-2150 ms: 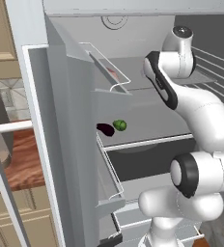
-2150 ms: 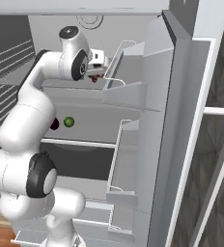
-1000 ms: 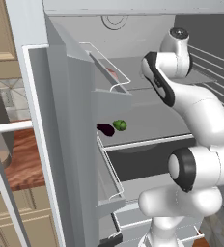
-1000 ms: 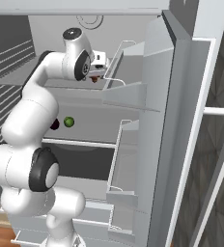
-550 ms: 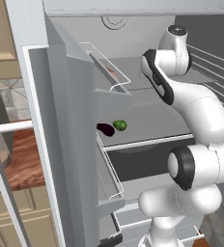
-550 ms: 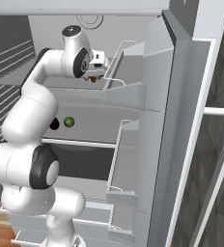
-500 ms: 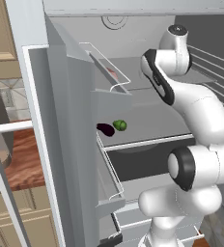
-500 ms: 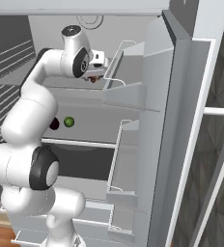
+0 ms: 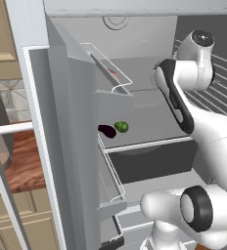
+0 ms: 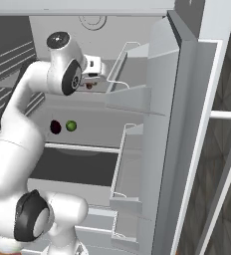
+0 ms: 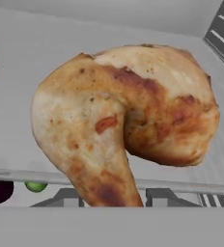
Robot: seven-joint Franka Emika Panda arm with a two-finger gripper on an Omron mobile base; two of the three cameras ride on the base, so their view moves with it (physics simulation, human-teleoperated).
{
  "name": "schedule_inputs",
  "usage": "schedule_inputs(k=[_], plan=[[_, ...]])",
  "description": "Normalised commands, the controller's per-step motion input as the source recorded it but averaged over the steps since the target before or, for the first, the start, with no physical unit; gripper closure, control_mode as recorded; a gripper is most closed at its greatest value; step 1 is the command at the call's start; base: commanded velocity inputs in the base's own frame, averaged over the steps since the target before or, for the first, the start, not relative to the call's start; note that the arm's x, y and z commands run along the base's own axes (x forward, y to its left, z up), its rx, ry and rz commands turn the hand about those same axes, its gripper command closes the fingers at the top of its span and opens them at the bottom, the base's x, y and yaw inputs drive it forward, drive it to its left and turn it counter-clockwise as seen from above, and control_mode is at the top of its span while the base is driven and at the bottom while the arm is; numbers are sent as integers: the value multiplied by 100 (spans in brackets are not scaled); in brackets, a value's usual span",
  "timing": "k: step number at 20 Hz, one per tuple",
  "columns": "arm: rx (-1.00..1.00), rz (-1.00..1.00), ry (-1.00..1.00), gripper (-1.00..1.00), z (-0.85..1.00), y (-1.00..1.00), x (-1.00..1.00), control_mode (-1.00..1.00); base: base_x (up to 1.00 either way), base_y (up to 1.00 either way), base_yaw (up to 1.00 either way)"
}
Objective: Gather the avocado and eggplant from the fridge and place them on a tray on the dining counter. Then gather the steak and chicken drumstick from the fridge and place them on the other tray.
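The gripper (image 11: pixel 112 195) is closed around the bone end of the chicken drumstick (image 11: pixel 128 116), up over the fridge's upper shelf (image 9: pixel 154 100). On the shelf below (image 9: pixel 149 132), the eggplant (image 9: pixel 106 131) and avocado (image 9: pixel 121 127) lie just beside each other near its front left corner.

Lying side by side on the lower fridge shelf (image 9: pixel 149 133): dark eggplant (image 9: pixel 106 131) at 9 o'clock of the green avocado (image 9: pixel 121 127), just beside it. Held in the gripper over the upper fridge shelf (image 11: pixel 27 72): browned chicken drumstick (image 11: pixel 133 120), bone end toward 6 o'clock in the hand view.
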Motion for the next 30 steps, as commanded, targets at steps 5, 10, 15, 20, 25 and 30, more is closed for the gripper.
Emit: schedule_inputs(k=[5,10,15,20,25,30], plan=[[0,0,-31,100,18,0,-100,-100,0,0,0],[0,-2,-11,100,65,0,-100,-100,0,0,0],[1,-2,0,100,69,0,-100,-100,0,0,0],[0,-1,3,100,37,0,-100,-100,0,0,0],[0,0,2,100,3,7,-99,-100,0,0,0],[-1,0,5,100,-12,24,-63,-100,0,0,0]])
